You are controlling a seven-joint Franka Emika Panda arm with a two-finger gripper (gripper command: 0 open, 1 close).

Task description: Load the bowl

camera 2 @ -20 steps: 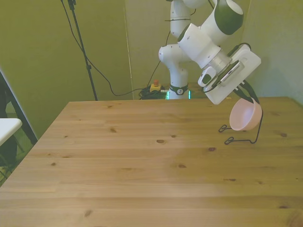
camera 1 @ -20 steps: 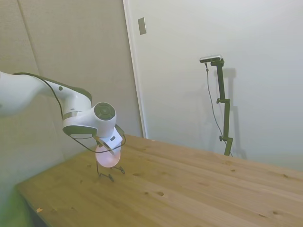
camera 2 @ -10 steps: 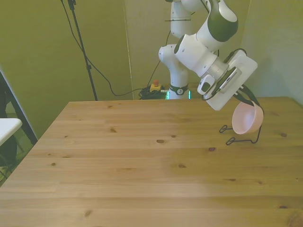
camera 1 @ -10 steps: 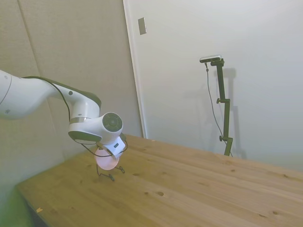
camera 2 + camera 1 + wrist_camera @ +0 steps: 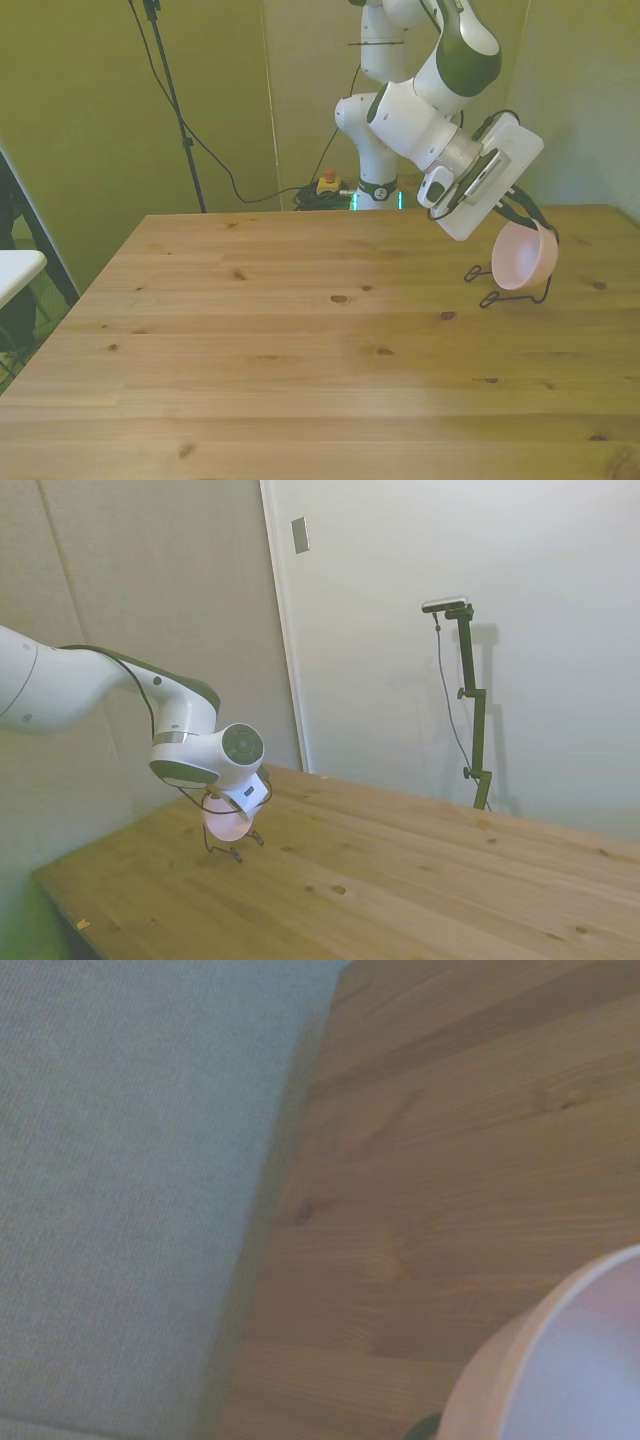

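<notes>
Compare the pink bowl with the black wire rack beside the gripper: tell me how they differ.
The pink bowl is a solid, smooth, pale shell; the black wire rack is only thin dark wire with open gaps. The bowl is tipped on its side, with its opening toward the front view's left, while the rack stands on the wooden table on looped feet. The bowl looks bulkier than the rack. Both sit at the front view's right, under the gripper.

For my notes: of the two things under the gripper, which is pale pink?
The bowl, tilted on edge, is pink; the wire rack beneath it is thin and black.
</notes>
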